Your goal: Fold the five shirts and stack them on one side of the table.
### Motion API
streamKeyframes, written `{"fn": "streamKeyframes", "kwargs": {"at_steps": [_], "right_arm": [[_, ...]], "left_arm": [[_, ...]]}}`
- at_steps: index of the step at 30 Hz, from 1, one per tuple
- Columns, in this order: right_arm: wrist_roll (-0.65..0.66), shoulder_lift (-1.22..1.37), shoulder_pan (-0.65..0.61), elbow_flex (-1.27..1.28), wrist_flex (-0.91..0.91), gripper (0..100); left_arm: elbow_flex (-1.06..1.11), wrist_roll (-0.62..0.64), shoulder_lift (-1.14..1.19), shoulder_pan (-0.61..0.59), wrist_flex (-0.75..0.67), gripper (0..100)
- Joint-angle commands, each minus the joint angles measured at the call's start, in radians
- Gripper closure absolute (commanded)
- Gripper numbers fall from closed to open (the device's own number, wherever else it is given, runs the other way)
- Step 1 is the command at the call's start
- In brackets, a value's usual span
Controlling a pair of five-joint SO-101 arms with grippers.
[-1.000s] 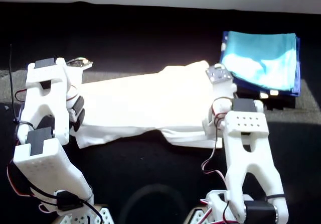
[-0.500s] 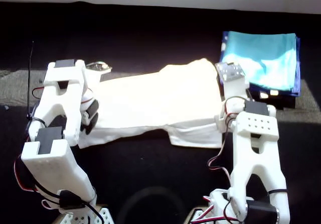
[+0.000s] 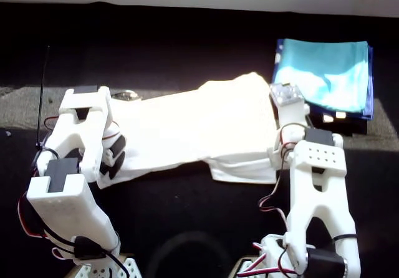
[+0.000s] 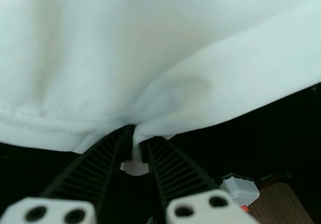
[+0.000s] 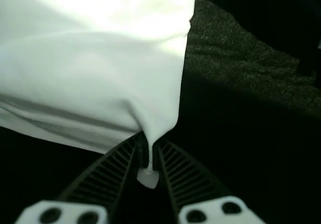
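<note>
- the left gripper [image 4: 135, 133] has its black ribbed fingers closed on a bunched fold at the near hem of the white cotton shirt [image 3: 199, 128]. the cloth puckers right where they pinch.
- the right gripper [image 5: 149, 143] is also clamped shut, holding a small tuck of the same shirt at its opposite end, next to a hemmed side edge.
- the shirt lies stretched flat across the middle of the black cloth-covered tabletop [image 3: 187, 47], between the two arms. a loose flap sags along the near edge towards the right arm.
- it looks light, limp and thin, so it will probably droop and crease wherever it is not held. pinching it at the hem or corners, as it is held now, seems the surest way, and an even pull from both ends should keep it flat.
- compared with a second ago, both arms sit further towards the robot's right. the shirt has slid with them, its left end drawn in from the tabletop's left side.
- the folded stack of turquoise and blue shirts [image 3: 324, 75] lies unchanged at the far right, just beyond the white shirt's end.
</note>
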Motion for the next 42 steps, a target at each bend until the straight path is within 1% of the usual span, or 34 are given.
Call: {"fn": "streamKeyframes", "kwargs": {"at_steps": [1,4,8,10,11,15,20,21,22,23,24,25,26,27,29,32,35,38,42], "right_arm": [[0.012,-0.038,-0.016,0.035,-0.012,98.9],[0.008,-0.039,-0.036,0.051,-0.012,97.8],[0.006,-0.05,-0.036,0.048,-0.008,85.5],[0.008,-0.05,-0.036,0.036,-0.004,80.7],[0.008,-0.05,-0.036,0.027,-0.002,80.0],[0.008,-0.05,-0.038,-0.021,0.025,80.0],[0.003,-0.05,-0.087,-0.186,0.165,80.0],[-0.017,-0.05,-0.097,-0.223,0.176,80.6],[-0.051,-0.044,-0.107,-0.257,0.174,83.1],[-0.083,-0.038,-0.122,-0.292,0.171,88.2],[-0.107,-0.033,-0.143,-0.323,0.153,95.9],[-0.123,-0.024,-0.163,-0.343,0.133,99.8],[-0.133,-0.007,-0.185,-0.358,0.113,97.5],[-0.14,0.019,-0.203,-0.372,0.097,97.4],[-0.152,0.091,-0.229,-0.401,0.044,99.4],[-0.178,0.239,-0.236,-0.493,-0.024,99.1],[-0.216,0.404,-0.236,-0.642,-0.047,99.1],[-0.275,0.584,-0.236,-0.826,-0.042,98.8],[-0.318,0.806,-0.236,-1.04,-0.041,98.1]], "left_arm": [[-0.004,0.003,-0.044,0.004,-0.006,99],[-0.005,0.003,-0.051,0.002,-0.005,96],[-0.007,0.0,-0.053,-0.015,-0.005,87],[-0.021,0.0,-0.053,-0.031,-0.002,85],[-0.033,0.0,-0.053,-0.044,0.006,85],[-0.148,-0.002,-0.053,-0.107,0.087,85],[-0.355,-0.002,-0.051,-0.157,0.198,85],[-0.392,-0.002,-0.047,-0.162,0.206,85],[-0.426,0.002,-0.042,-0.163,0.206,86],[-0.449,0.005,-0.042,-0.163,0.203,90],[-0.467,0.008,-0.041,-0.157,0.198,97],[-0.481,0.028,-0.039,-0.148,0.19,100],[-0.487,0.058,-0.039,-0.134,0.178,98],[-0.49,0.08,-0.039,-0.12,0.166,99],[-0.483,0.11,-0.039,-0.079,0.129,99],[-0.484,0.189,-0.013,-0.016,0.091,99],[-0.49,0.259,0.065,0.022,0.043,99],[-0.492,0.282,0.171,0.021,-0.012,99],[-0.529,0.281,0.271,-0.035,-0.066,99]]}}
